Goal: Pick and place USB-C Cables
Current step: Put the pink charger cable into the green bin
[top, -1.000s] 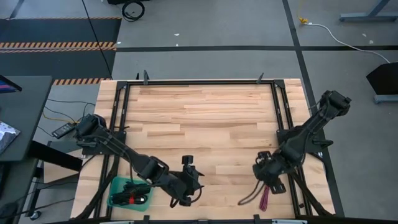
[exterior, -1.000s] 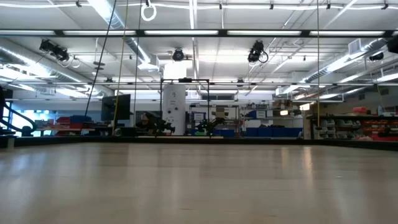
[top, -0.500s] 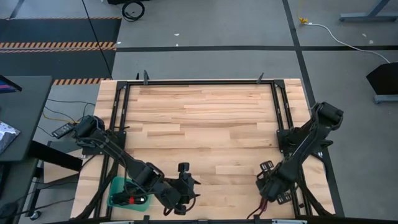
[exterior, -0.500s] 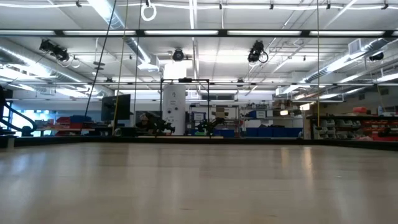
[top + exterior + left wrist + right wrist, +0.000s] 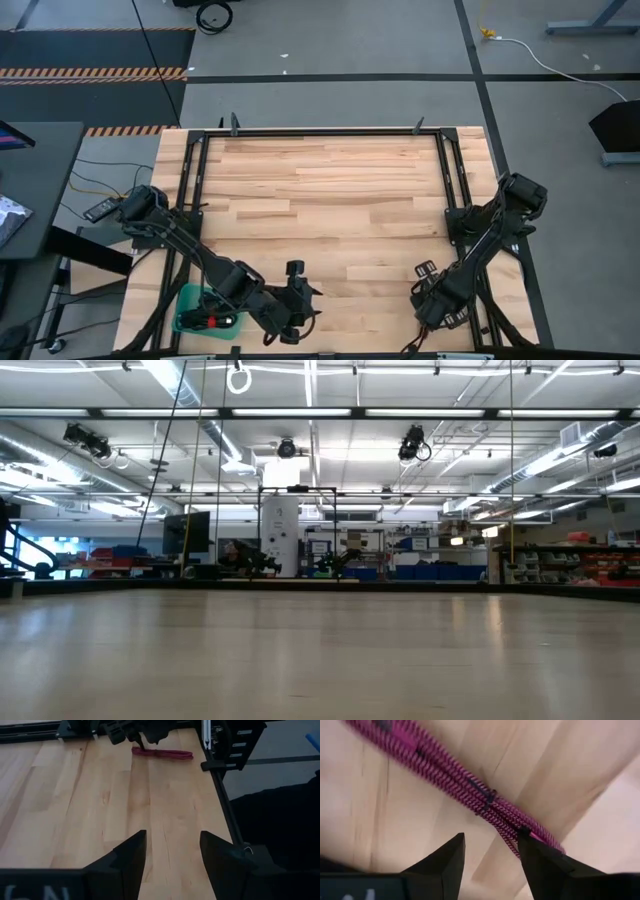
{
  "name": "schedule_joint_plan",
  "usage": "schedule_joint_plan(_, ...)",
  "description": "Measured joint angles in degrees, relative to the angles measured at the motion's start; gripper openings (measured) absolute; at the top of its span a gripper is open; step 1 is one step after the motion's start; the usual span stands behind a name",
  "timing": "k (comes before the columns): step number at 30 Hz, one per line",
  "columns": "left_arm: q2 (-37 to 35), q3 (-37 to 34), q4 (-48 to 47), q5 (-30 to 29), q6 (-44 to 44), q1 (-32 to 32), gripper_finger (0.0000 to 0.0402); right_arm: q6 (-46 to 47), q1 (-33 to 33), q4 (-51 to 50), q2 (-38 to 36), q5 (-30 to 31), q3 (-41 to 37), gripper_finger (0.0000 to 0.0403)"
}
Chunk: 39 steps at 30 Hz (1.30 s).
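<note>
Magenta-red cable (image 5: pixel 470 785) lies at the worktop's near right corner. My right gripper (image 5: pixel 490 855) hovers just over it, fingers spread, empty. Pick step: descend, straddle bundle, close. Left gripper (image 5: pixel 170 852) released, waiting near the teal tray (image 5: pixel 185 322).

bare tabletop (image 5: pixel 320 190), magenta cable (image 5: pixel 162 754) beneath right hand (image 5: pixel 490 852)

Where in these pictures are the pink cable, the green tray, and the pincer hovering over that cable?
Magenta cable (image 5: pixel 465 782): right wrist view, middle of the braided bundle.
Teal tray (image 5: pixel 186 297): high view, its rim at the table's left front corner.
Right pincer (image 5: pixel 491 854): right wrist view, midway between its dark fingertips, open.
</note>
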Motion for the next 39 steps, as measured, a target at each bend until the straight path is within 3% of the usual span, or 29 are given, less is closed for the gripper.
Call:
schedule_joint_plan(7,0.0,0.0,-0.1,0.0,0.2,0.1,0.0192,-4.5,-0.1,-2.1,-1.7,7.3,6.9,0.0182)
schedule_joint_plan(11,0.0,0.0,-0.5,0.0,0.2,0.1,0.0192,-7.5,-0.1,-2.6,-1.6,8.1,7.8,0.0176)
schedule_joint_plan(25,0.0,0.0,-0.6,0.0,0.0,0.0,0.0192,-23.7,0.6,-0.8,-1.6,6.0,2.8,0.0176)
schedule_joint_plan(39,0.0,0.0,-1.4,0.0,0.0,0.0,0.0192,-28.4,0.5,7.9,-1.7,7.4,-3.4,0.0179)
